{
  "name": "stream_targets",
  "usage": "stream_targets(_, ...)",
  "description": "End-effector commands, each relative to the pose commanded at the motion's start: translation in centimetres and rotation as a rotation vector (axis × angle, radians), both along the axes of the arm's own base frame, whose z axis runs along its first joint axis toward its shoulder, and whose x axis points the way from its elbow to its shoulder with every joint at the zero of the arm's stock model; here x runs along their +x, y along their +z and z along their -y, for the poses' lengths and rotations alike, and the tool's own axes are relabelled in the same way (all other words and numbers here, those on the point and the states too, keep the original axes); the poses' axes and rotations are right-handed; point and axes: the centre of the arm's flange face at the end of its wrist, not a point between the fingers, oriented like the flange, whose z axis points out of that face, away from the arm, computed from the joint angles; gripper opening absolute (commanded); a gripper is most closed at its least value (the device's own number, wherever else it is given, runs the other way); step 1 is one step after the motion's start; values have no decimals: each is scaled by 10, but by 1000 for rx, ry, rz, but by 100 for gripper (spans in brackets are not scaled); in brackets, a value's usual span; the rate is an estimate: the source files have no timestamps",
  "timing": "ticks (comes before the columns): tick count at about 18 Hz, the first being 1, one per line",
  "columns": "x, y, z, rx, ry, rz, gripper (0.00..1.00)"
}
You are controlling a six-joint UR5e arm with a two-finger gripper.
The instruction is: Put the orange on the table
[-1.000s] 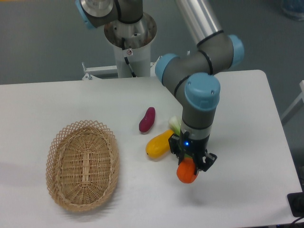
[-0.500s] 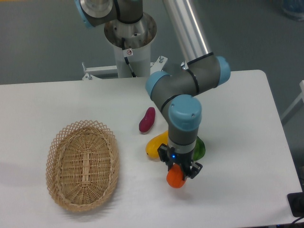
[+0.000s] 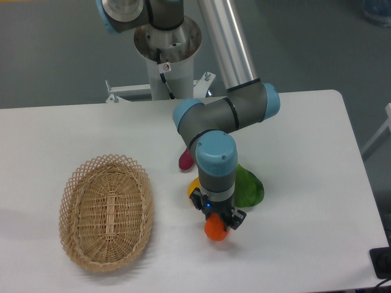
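Observation:
The orange (image 3: 215, 230) is a small round bright-orange fruit held between the fingers of my gripper (image 3: 217, 223), which is shut on it. It hangs at or just above the white table (image 3: 305, 244), near the front middle; whether it touches the surface I cannot tell. The gripper points straight down and its body covers the orange's top.
An oval wicker basket (image 3: 105, 210) stands at the left. Right behind the gripper lie a green fruit (image 3: 248, 188), a yellow fruit (image 3: 193, 188) mostly hidden by the arm, and a dark red fruit (image 3: 184, 160). The robot's base (image 3: 167, 55) stands at the back.
The arm has carried the orange leftward along the front of the table, by about 40 pixels over the second. The green fruit has come into view behind the arm; the yellow fruit is now mostly covered.

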Motion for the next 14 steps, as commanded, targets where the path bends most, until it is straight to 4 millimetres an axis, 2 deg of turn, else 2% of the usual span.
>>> stream_targets(6, 0, -1, 0, -1, -3, 1, 47)
stream_targets(10, 0, 0, 0, 0, -3, 0, 55)
stream_targets(12, -1, -1, -1, -4, -4, -4, 72)
stream_targets(14, -2, -1, 0, -9, -2, -9, 80)
